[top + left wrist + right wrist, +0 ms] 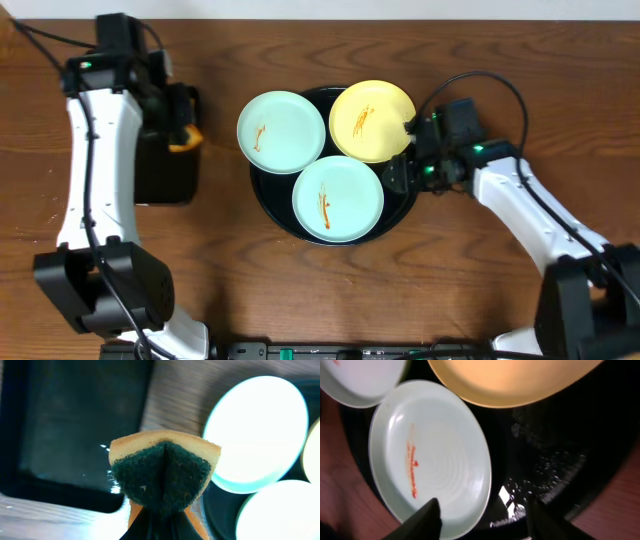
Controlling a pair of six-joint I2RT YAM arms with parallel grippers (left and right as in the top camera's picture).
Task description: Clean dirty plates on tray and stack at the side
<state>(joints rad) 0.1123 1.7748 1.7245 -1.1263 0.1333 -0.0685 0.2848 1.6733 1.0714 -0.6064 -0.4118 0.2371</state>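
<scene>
The round black tray [403, 199] holds three plates with orange sauce streaks: a pale blue-green one [281, 131] at the left, a pale yellow one [372, 121] at the back, a pale blue-green one [338, 198] at the front. My left gripper [181, 128] is shut on a sponge [164, 471], orange with a dark green scrub face, left of the tray. My right gripper [482, 515] is open over the tray's right side, its fingers astride the right edge of the front plate [427, 455]. The yellow plate [515, 380] lies beyond it.
A smaller rectangular black tray [165, 170] lies at the left under my left arm, seen also in the left wrist view [75, 425]. The wooden table [480, 290] spreads all round. Cables run to both arms.
</scene>
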